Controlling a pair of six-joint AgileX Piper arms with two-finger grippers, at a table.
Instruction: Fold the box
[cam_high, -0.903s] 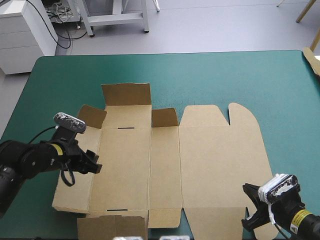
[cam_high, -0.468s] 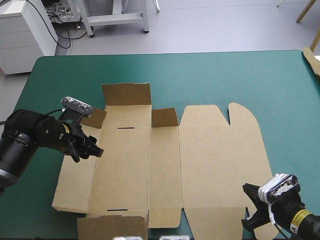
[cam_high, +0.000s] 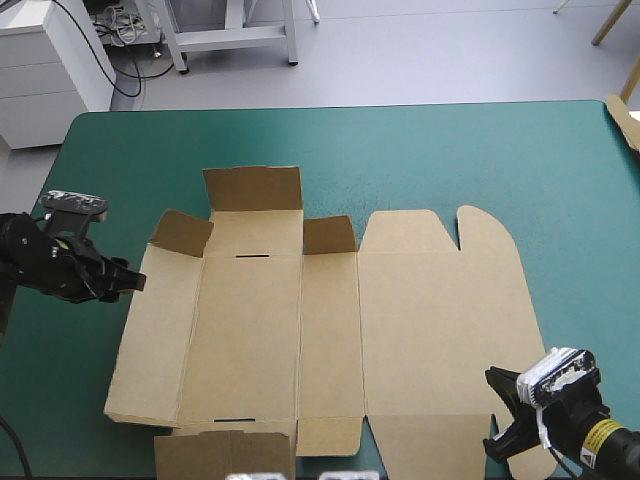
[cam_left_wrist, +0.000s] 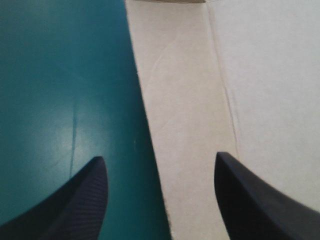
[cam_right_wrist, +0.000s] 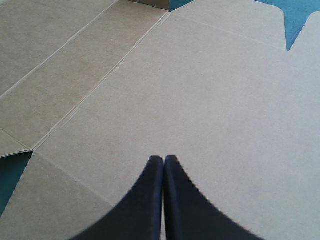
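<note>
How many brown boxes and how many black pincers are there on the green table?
Brown box: 1
Black pincers: 2 (left pincer, open; right pincer, shut)
Total: 3

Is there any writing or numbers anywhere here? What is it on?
No text here can be read.
The box: plain brown board, nothing printed on it.
The table: plain teal-green cover, no writing.
The yellow sticker on the right arm: dark marks, too small to read.
</note>
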